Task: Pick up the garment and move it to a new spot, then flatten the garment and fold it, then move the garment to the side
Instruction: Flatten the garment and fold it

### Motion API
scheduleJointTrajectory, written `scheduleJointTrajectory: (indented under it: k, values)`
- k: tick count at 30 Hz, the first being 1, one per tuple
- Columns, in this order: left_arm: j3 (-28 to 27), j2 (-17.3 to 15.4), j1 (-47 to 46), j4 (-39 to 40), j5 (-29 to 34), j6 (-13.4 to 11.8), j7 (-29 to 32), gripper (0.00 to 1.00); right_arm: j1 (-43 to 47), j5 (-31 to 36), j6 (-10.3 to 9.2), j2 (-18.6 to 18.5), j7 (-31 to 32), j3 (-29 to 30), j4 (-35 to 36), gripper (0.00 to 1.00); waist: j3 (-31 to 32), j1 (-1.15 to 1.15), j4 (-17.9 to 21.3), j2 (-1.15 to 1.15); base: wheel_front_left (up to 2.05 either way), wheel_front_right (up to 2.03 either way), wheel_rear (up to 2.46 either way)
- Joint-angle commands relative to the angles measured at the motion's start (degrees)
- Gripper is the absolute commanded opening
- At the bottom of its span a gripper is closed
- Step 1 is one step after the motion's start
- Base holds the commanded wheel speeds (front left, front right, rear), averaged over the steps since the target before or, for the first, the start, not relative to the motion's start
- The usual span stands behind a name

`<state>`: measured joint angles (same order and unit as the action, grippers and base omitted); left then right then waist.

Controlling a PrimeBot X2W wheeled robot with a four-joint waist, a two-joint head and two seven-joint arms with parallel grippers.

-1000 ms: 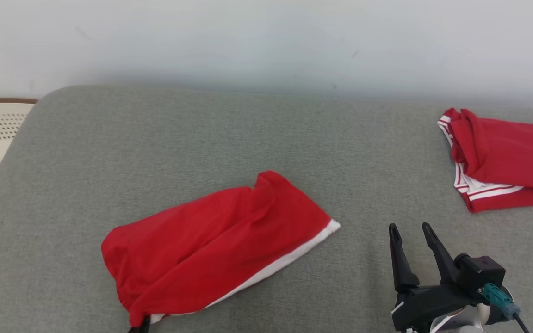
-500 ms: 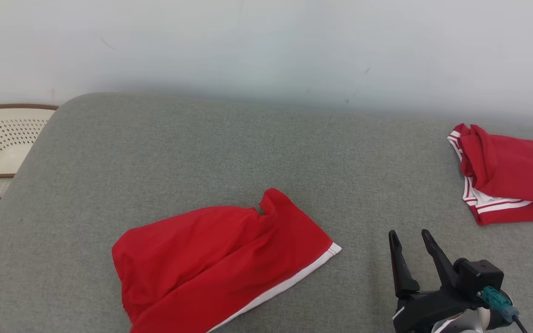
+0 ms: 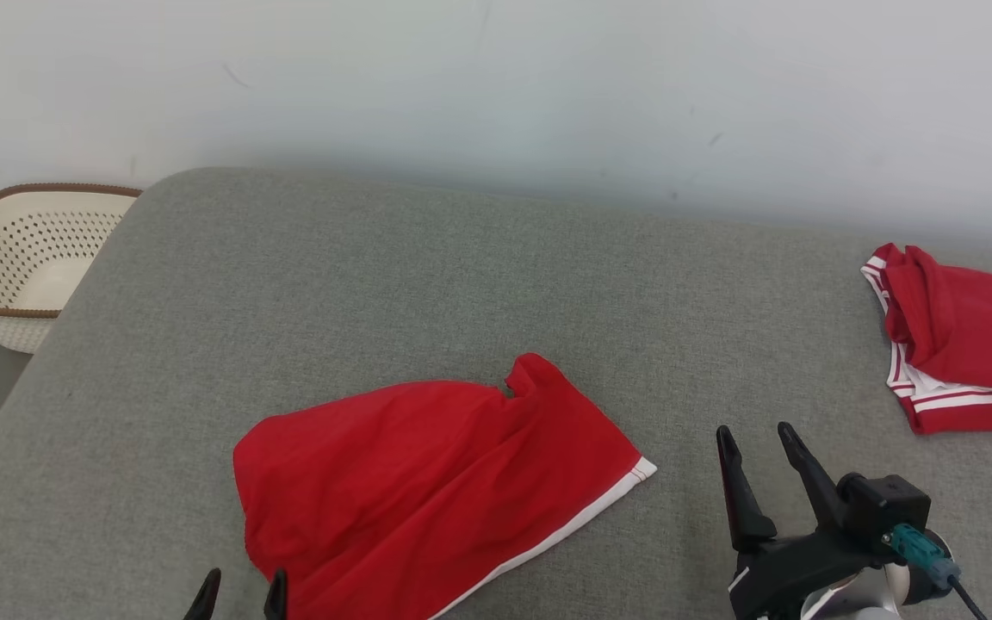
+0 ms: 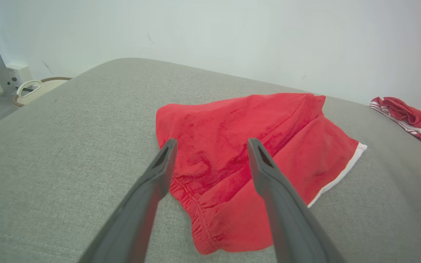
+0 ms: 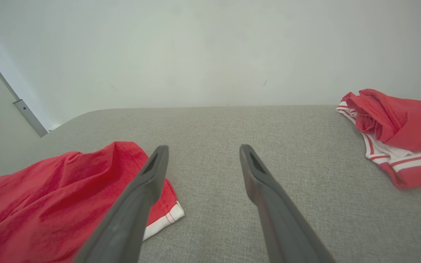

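1. the red soft-cloth garment with a white hem band [image 3: 440, 474] lies loosely spread and creased on the grey woven upholstered surface [image 3: 393, 275]. it sits near the front edge, left of centre in the head view.
2. the left gripper [image 4: 211, 142] hangs just over the garment's gathered elastic edge, its jaws spread wide and holding nothing. whether its tips brush the cloth is hard to tell from the wrist view.
3. the right gripper [image 3: 753, 429] is likewise parted and empty. it is over bare upholstery, just beside the garment's white-trimmed corner.
4. the garment looks thin, light and limp. lifted by one point it would likely sag and bunch. it seems neither fragile nor slippery, though the textured upholstery may drag on it, so lifting should suit it better than sliding.
5. the gathered elastic edge at the near-left corner is the thicker part and should give the jaws something to bite. the white hem corner on the right suits the other gripper. holding both ends would probably let the cloth be drawn taut and laid flat.
6. a second red garment with white stripes [image 3: 965, 344] lies bunched well apart at the far right. a cream perforated plastic basket [image 3: 27, 258] stands beyond the surface's left end.
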<state>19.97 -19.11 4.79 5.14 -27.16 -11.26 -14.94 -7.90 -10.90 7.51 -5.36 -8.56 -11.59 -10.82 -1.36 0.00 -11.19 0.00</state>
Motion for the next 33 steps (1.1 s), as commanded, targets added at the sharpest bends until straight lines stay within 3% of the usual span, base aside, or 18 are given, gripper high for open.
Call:
scheduleJointTrajectory:
  k: [1,14,33]
  values:
    - [-1.05,0.70,0.30,0.69,1.18,-0.27,-0.28,1.00,-1.02,-0.59,-0.04,-0.68,0.32,-0.50,-0.09,1.00,0.06,0.00,-0.19,0.00,0.00,0.00,0.00]
    - [-5.94,5.05,0.43,0.78,6.01,2.09,-0.32,1.00,-11.55,-5.97,-0.04,-2.06,6.76,-10.26,-8.02,1.00,-0.35,0.00,-2.63,0.00,0.00,0.00,0.00]
    - [-8.59,10.24,-0.76,-2.27,8.95,6.68,-0.29,1.00,-26.99,-14.59,-0.04,-0.80,10.80,-23.12,-28.09,1.00,-2.76,0.00,-9.24,0.00,0.00,0.00,0.00]
